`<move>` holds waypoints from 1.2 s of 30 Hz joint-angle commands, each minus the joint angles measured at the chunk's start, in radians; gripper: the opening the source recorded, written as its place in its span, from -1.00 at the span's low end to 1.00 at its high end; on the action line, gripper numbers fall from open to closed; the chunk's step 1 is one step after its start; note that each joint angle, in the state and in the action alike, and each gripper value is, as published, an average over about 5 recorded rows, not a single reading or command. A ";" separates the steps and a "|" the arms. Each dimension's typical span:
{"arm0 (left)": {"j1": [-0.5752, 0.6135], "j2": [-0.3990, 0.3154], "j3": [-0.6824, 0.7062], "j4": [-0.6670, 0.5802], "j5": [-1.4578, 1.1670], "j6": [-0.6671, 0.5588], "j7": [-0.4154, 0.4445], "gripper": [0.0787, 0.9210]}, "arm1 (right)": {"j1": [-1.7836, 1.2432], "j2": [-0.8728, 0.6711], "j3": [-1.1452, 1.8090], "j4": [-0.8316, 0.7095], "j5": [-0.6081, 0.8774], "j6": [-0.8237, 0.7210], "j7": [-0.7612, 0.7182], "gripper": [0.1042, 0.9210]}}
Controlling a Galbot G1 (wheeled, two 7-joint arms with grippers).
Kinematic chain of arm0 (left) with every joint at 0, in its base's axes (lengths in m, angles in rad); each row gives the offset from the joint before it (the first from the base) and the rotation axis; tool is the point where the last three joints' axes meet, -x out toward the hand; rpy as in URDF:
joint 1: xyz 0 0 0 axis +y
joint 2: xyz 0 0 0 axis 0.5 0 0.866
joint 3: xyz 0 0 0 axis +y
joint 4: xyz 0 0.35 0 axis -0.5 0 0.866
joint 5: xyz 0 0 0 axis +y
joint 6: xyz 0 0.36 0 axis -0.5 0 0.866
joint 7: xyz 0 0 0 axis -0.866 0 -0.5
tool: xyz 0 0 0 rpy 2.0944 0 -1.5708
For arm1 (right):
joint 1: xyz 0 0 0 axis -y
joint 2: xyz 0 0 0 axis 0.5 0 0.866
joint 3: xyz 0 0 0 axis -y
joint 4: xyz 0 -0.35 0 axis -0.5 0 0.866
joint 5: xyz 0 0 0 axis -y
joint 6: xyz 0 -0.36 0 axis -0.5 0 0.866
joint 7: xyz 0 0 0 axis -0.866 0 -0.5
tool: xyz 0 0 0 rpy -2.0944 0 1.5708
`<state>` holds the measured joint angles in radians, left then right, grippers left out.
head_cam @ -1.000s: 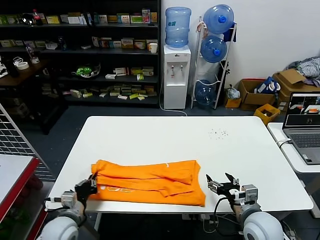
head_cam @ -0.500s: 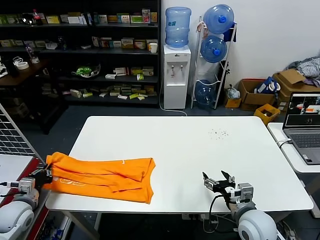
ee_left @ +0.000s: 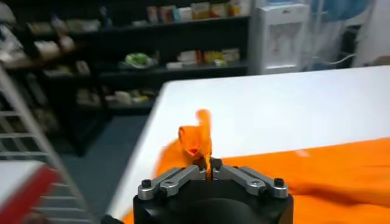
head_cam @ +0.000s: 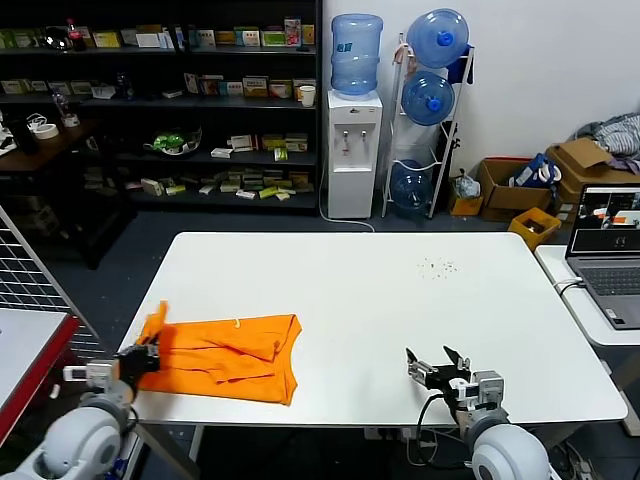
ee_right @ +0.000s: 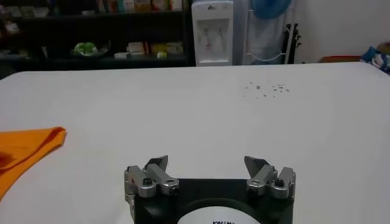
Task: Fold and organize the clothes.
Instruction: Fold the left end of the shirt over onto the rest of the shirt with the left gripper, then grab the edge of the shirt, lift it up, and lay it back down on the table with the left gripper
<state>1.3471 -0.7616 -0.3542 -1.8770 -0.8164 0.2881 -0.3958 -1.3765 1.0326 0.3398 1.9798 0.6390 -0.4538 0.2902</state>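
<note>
The orange T-shirt (head_cam: 225,358) lies folded on the white table (head_cam: 400,290) near its front left corner. My left gripper (head_cam: 145,352) is shut on the shirt's left edge, and a fold of fabric stands up from it. In the left wrist view the jaws (ee_left: 209,165) pinch a thin ridge of orange T-shirt (ee_left: 329,170). My right gripper (head_cam: 435,365) is open and empty over the table's front edge, right of the shirt. In the right wrist view my right gripper (ee_right: 207,163) has its jaws wide apart above bare table, and a corner of the T-shirt (ee_right: 24,146) shows far off.
A laptop (head_cam: 607,250) sits on a side table at the right. A red-edged surface (head_cam: 30,350) and a wire rack stand at the left. Shelves, a water dispenser (head_cam: 353,150) and cardboard boxes stand behind the table. Small dark specks (head_cam: 436,266) lie on the table's far right.
My left gripper dragged the shirt left across the table, then came back right a little, bunching the shirt shorter with its left edge lifted. My right gripper stayed near the front edge, open.
</note>
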 commanded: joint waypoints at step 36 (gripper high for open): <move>-0.073 -0.225 0.076 -0.153 -0.050 0.100 -0.064 0.01 | -0.031 0.022 0.015 -0.008 -0.020 0.004 -0.003 0.76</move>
<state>1.2106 -1.0812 -0.1394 -2.0125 -0.8213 0.3948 -0.4995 -1.4058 1.0554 0.3516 1.9704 0.6181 -0.4508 0.2903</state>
